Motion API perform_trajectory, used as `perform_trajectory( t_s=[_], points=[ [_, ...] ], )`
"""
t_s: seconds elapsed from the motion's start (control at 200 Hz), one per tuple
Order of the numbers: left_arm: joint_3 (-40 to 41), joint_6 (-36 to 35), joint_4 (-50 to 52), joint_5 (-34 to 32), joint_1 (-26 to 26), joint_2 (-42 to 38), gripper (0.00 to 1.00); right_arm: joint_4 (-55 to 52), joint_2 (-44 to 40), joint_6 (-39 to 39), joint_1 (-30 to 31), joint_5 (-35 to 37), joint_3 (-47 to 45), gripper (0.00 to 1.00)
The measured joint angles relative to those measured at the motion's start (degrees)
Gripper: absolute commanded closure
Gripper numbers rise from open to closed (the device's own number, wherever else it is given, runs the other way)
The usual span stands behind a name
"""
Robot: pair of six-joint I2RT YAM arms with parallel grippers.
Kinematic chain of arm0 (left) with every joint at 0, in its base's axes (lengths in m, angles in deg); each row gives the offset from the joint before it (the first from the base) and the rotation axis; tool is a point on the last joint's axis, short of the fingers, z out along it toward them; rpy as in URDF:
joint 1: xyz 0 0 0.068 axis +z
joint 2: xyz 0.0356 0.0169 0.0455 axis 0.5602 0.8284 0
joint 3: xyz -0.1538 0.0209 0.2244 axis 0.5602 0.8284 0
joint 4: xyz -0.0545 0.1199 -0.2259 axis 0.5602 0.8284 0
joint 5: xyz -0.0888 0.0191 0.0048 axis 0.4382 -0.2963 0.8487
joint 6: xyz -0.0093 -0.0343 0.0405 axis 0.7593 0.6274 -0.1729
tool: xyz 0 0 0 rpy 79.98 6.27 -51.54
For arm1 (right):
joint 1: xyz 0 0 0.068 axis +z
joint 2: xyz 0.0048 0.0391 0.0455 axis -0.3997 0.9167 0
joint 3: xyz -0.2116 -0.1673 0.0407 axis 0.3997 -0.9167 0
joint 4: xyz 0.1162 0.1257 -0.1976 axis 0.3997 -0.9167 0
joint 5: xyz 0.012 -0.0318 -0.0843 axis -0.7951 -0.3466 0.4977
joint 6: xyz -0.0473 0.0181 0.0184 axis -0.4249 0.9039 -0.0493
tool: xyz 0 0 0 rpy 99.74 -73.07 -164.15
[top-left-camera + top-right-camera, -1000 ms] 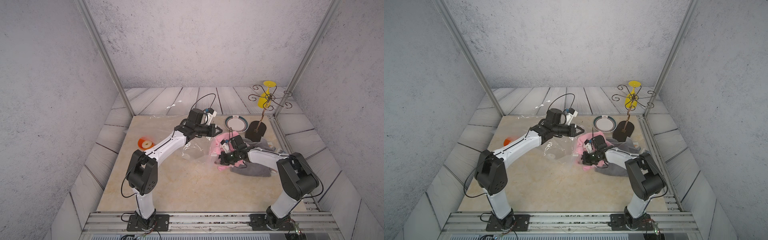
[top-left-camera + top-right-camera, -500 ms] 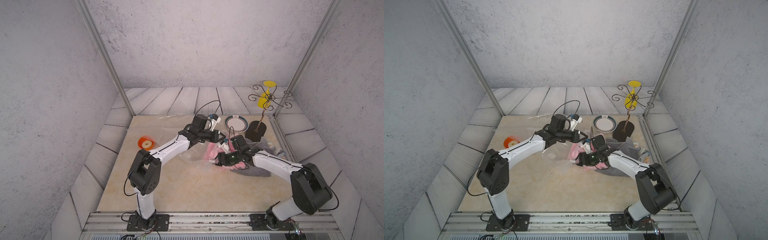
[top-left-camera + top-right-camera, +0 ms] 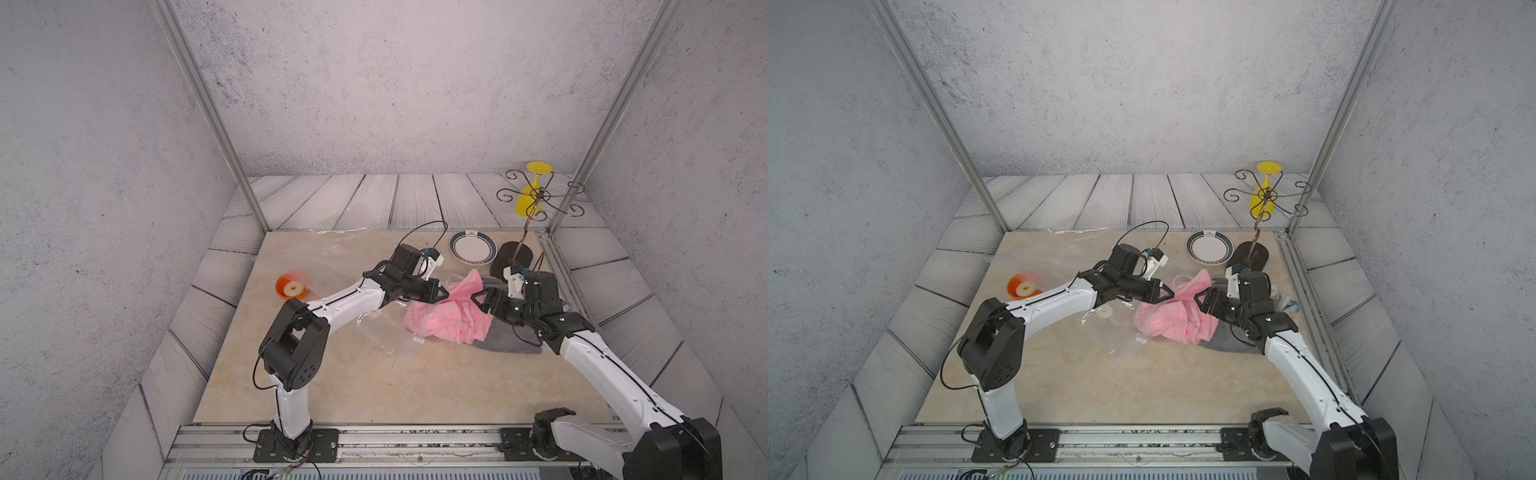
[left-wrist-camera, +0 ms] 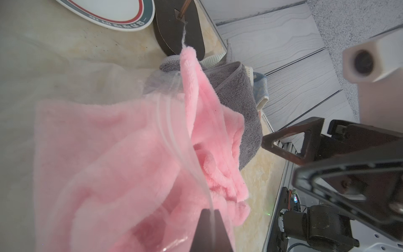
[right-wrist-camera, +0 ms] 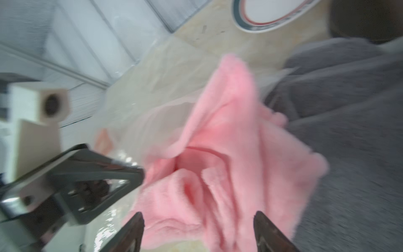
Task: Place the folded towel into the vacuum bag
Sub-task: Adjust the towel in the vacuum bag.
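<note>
left wrist view: zip edge of the clear crinkly plastic vacuum bag (image 4: 168, 113) is pinched in the pressed-together left gripper (image 4: 210, 217) | right wrist view: right gripper (image 5: 199, 231) is seen spread, nothing held, fluffy pink towel (image 5: 220, 135) just ahead | both top views: towel is seen partly under the bag's film, overlapping a flat grey towel (image 3: 511, 343); pinch itself is not resolved

towel (image 3: 449, 320) partly in vacuum bag (image 3: 345, 249) | plate (image 3: 473, 247) behind | tape roll (image 3: 291, 286) far left

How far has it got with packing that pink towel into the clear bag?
Partly done: much of the pink towel shows through the vacuum bag plastic. In hand: the left gripper pinches the bag's zip edge; the right gripper is open beside the towel. To do: one end sticks out over the grey towel.
</note>
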Motion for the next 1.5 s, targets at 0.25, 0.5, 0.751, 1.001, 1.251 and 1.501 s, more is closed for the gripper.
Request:
perform_trajectory(
  t_s=[0.25,0.5,0.751,1.001,1.251,1.501],
  points=[
    [-0.1,0.0,0.0,0.3,0.0,0.0,1.0,2.7,5.4,-0.1,-0.5,1.9,-7.0,0.36],
    [-2.1,0.0,-0.9,2.1,0.0,0.4,1.0,24.0,14.0,3.1,3.4,-12.4,-12.1,0.41],
    [-5.2,0.2,-3.3,6.2,0.0,2.8,1.0,37.8,19.1,4.8,8.7,-23.1,-7.2,0.39],
    [-2.9,-1.2,-5.6,8.8,1.3,-0.3,1.0,48.3,27.0,10.6,8.6,-26.4,-5.4,0.24],
    [0.0,-0.9,-6.8,7.9,3.1,-5.2,1.0,38.4,23.3,5.9,8.7,-22.7,-3.2,0.1],
    [2.6,3.2,-7.2,4.9,3.5,-4.3,1.0,20.5,7.0,-2.4,6.4,-10.9,-0.6,0.13]
  ],
)
